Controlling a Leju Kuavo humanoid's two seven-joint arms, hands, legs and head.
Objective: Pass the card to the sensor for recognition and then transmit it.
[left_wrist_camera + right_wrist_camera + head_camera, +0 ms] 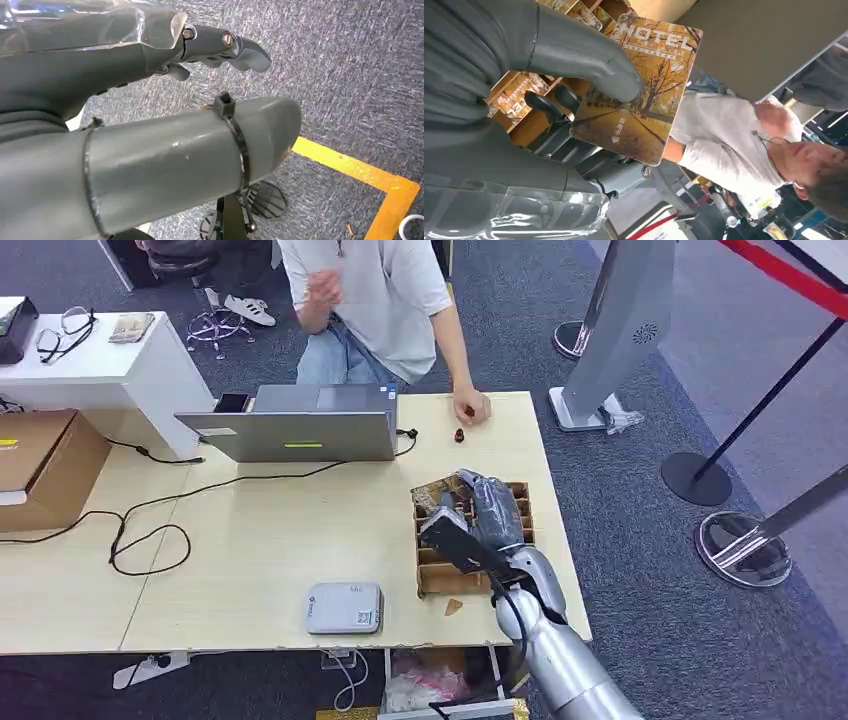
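One desk (pixel 250 550), pale wood, carrying everything listed below; a person (pixel 370 300) sits at its far edge with a hand (pixel 470 405) resting on the top.

One laptop (pixel 300 425), grey, open, at the far middle of the desk, cables trailing off to the robot's left.

One card box (pixel 500 530), brown, divided into slots, at the robot's right end of the desk; more cards stand in its compartments, as the right wrist view shows.

One sensor (pixel 344 607), a flat grey reader near the front edge of the desk, well to the robot's left of the box and nearer the robot.

One right hand (pixel 485 515), raised over the box, thumb (pixel 589 62) pressed on the face of the card and fingers (pixel 554 102) behind it: a firm pinch.

One card (pixel 641 92), printed HOTEL over an autumn avenue, held in that pinch, lifted clear of the slots. Its long axis runs crosswise to the thumb, with most of the face free.

One left hand (pixel 220 47), hanging by the floor, fingers loosely apart, holding nothing.

Relation governing the next move, by judgement: the card sits above the box and the sensor lies to the robot's left and toward its body, so the right arm, the only one near, must sweep the card that way and lay its free part over the reader.
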